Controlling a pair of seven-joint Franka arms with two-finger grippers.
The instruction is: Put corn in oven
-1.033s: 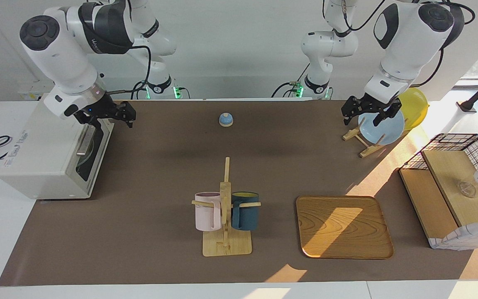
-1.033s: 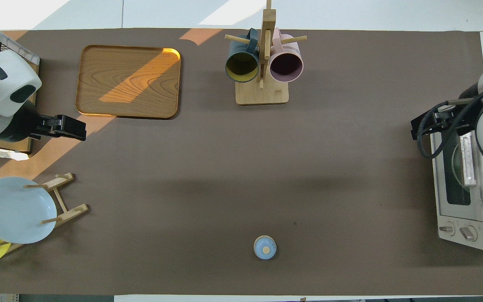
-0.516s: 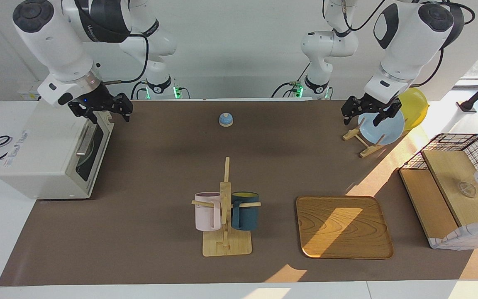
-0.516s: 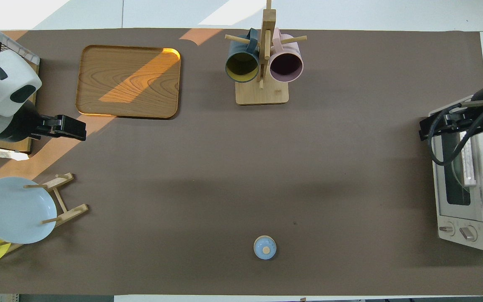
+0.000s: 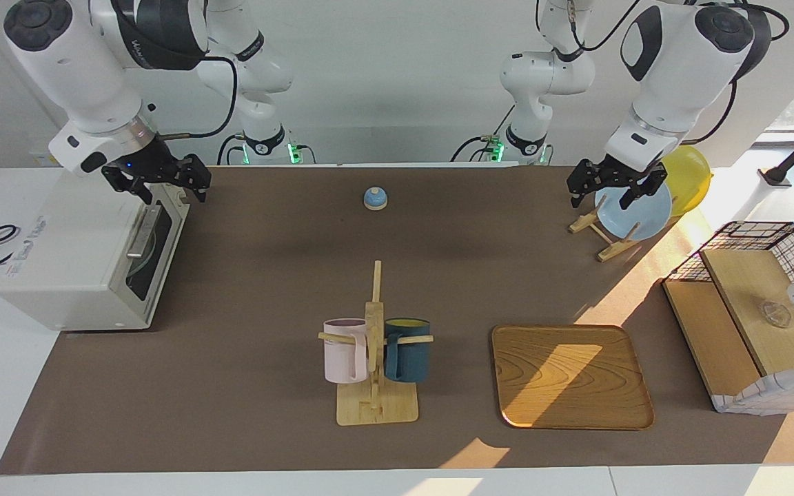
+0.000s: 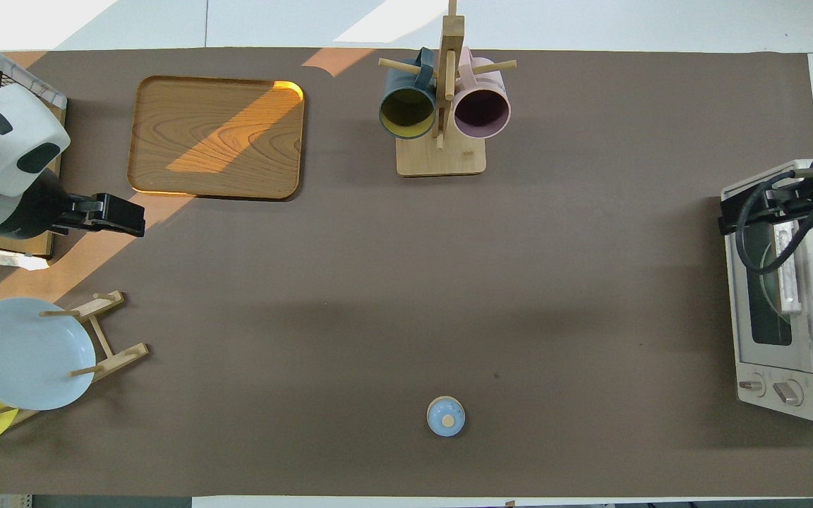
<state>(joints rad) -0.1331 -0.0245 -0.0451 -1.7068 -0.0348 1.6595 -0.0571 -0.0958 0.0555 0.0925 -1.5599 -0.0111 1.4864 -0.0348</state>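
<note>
The off-white oven (image 5: 73, 262) stands at the right arm's end of the table, and it also shows in the overhead view (image 6: 802, 353). Its dark glass door (image 5: 145, 258) is shut, and the bar handle (image 5: 140, 233) lies against it. The corn is out of view in both views. My right gripper (image 5: 165, 184) hangs open and empty in the air over the oven's upper front edge; it also shows in the overhead view (image 6: 735, 215). My left gripper (image 5: 604, 194) is open and empty and waits over the table between the plate rack (image 5: 600, 231) and the tray.
A mug rack (image 5: 375, 386) with a pink and a dark blue mug stands mid-table. A wooden tray (image 5: 569, 375) lies beside it. A small blue bell (image 5: 375, 198) sits near the robots. A blue plate (image 5: 638, 213) and a yellow plate (image 5: 690, 176) stand in the plate rack. A wire basket (image 5: 755, 303) stands at the left arm's end.
My right gripper has risen and drawn back from in front of the oven door to above the oven's upper front edge. The left arm has not moved.
</note>
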